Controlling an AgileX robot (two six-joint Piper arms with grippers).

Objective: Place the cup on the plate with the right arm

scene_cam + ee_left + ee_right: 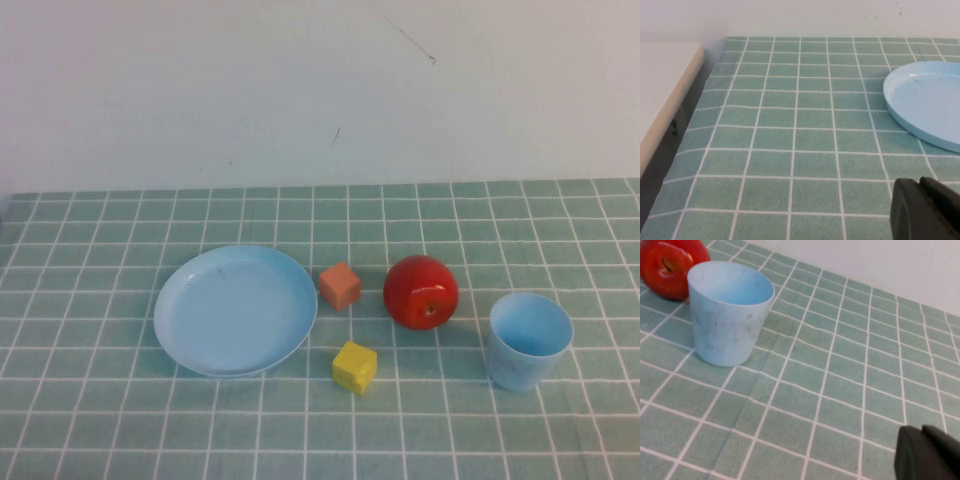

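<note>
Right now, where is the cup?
In the high view the cup stands upright on the table's right side, just right of the apple, far from the plate.

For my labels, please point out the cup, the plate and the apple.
cup (530, 342), high view, inner wall.
plate (235, 310), high view, bare centre.
apple (421, 291), high view, red skin.

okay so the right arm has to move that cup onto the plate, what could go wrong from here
The apple and two blocks, orange and yellow, lie between the cup and the plate; a low carry could knock them. The cup is light and tapered, so a grasp could tip it or let it slip. The left hand and right hand are barely in view.
</note>
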